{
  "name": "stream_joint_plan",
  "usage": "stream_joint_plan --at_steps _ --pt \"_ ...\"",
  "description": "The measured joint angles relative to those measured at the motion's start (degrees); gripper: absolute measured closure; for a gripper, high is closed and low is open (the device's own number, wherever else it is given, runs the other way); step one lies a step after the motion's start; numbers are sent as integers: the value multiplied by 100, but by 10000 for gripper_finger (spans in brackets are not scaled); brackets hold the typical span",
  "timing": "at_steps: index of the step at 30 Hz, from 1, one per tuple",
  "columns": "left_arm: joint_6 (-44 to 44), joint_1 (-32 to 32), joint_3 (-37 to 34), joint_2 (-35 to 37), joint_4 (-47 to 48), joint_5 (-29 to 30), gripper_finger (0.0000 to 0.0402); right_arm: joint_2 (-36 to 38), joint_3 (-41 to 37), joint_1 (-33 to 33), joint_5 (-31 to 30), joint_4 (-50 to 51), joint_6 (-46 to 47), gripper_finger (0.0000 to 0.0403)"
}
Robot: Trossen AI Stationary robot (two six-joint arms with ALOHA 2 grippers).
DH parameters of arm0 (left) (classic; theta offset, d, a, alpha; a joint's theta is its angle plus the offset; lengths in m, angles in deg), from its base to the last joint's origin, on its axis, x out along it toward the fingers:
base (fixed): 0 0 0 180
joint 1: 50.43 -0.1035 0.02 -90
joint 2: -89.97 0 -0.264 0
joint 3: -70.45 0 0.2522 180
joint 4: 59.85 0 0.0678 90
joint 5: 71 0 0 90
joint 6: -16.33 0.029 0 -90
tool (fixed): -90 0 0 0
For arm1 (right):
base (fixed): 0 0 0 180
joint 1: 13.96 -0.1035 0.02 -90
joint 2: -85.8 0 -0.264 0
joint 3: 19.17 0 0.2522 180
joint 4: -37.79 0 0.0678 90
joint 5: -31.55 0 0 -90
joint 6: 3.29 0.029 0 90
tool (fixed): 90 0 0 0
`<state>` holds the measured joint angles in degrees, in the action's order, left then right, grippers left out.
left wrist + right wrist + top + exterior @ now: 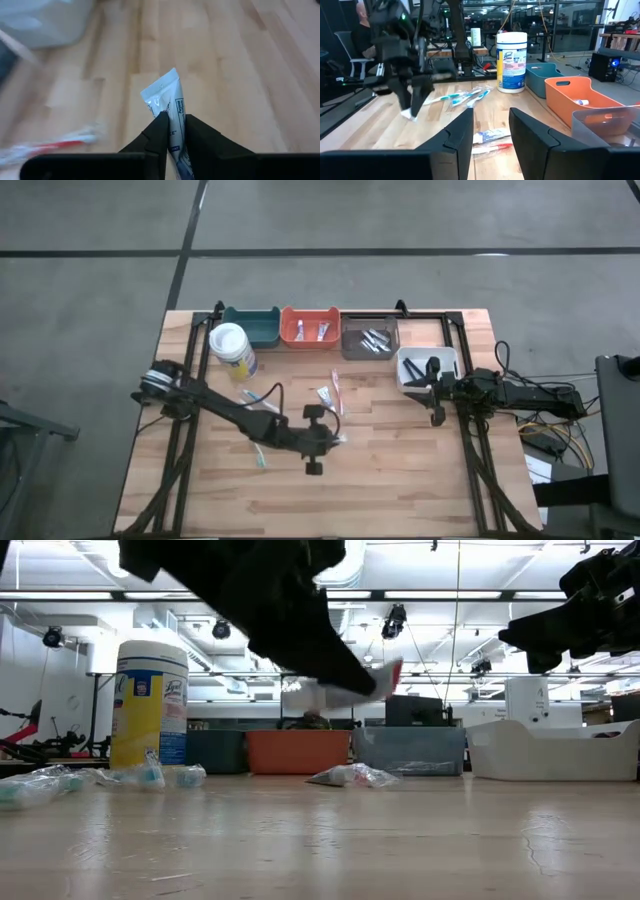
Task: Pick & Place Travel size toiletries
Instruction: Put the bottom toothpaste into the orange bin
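Observation:
My left gripper (172, 131) is shut on a white mini tube with blue print (170, 102), above the middle of the table (335, 440). In the low view the tube (345, 692) is off the wood. Teal toothbrushes (262, 397), a pink toothbrush (337, 388) and another tube (323, 394) lie flat on the table. More tubes lie in the orange bin (310, 327), and silvery pieces lie in the grey bin (370, 340). My right gripper (492, 131) is open and waits over the white bin (428, 367). My left gripper pinches the white tube between its two fingers at about mid-length (174, 131). The flat crimped end (162, 90) sticks out past the fingertips. The fingers slant down from above. The tube is tilted and lifted clear of the table.
A wipes canister (232, 348) stands at the far left, next to the teal bin (250, 327). The four bins line the far edge. A wrapped item (350, 776) lies mid-table. Bare wood lies along the near edge (380, 490).

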<state>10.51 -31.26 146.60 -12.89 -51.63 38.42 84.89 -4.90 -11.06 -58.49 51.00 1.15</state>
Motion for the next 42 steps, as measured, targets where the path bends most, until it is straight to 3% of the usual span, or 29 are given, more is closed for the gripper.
stream_joint_plan --at_steps 11,42 --pt "665 -288 -17 556 370 858 340 -4 0 0 -1 2 -6 276" --pt "1090 -2696 -83 647 511 876 340 2 0 2 0 0 0 278"
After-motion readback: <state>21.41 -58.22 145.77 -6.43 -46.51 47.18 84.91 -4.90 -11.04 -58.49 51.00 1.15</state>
